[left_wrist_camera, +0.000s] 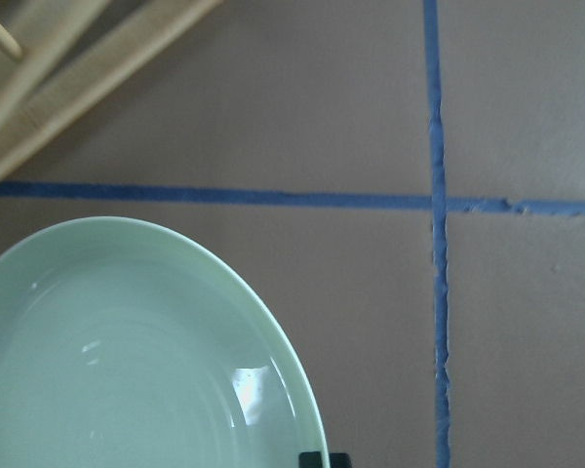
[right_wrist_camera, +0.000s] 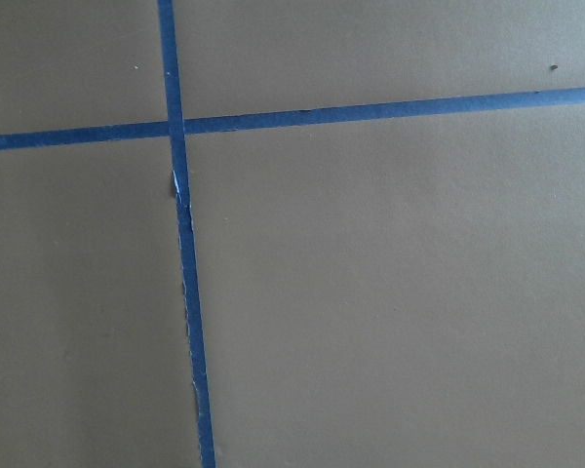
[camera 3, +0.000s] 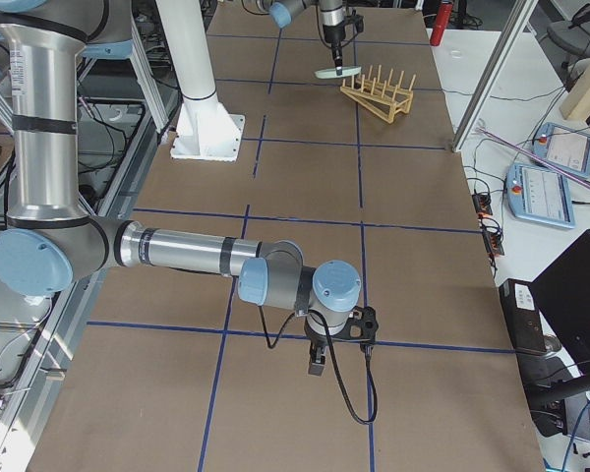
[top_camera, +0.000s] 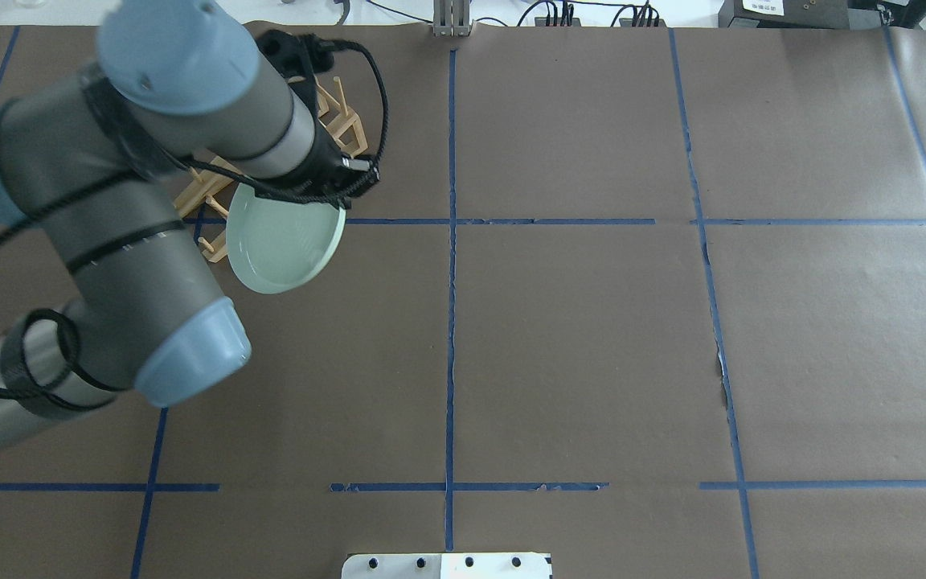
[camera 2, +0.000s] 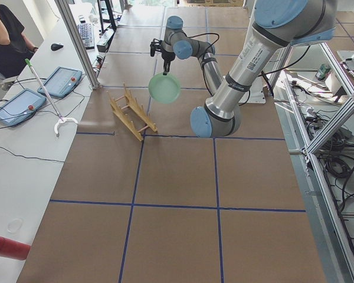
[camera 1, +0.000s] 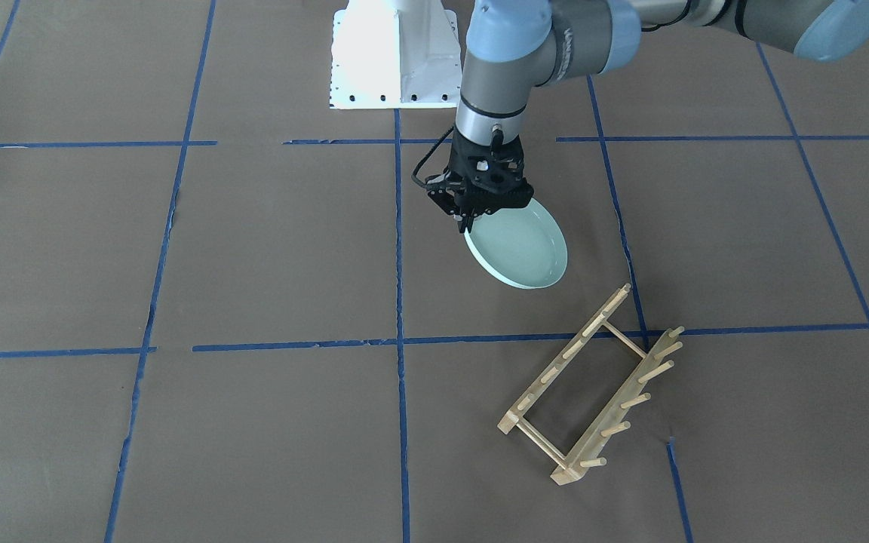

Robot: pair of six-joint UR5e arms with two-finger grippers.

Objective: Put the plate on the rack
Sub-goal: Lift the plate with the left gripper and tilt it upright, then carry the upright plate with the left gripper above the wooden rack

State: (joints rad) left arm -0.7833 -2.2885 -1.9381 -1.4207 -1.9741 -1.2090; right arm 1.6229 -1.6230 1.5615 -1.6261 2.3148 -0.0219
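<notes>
My left gripper (camera 1: pixel 469 220) is shut on the rim of the pale mint-green plate (camera 1: pixel 523 250) and holds it tilted above the table. The wooden rack (camera 1: pixel 593 385) with its rows of pegs stands on the table a short way from the plate, not touching it. In the overhead view the plate (top_camera: pixel 280 245) hangs in front of the rack (top_camera: pixel 204 186), which my left arm partly hides. The left wrist view shows the plate (left_wrist_camera: pixel 127 361) low left and a rack rail (left_wrist_camera: pixel 88 63) top left. My right gripper (camera 3: pixel 317 366) hovers low over bare table far from both; I cannot tell if it is open.
Brown paper with blue tape lines (camera 1: pixel 398 343) covers the table. The white robot base (camera 1: pixel 395 56) stands at the table's edge. An operator's desk with tablets (camera 2: pixel 23 100) runs along the far side beyond the rack.
</notes>
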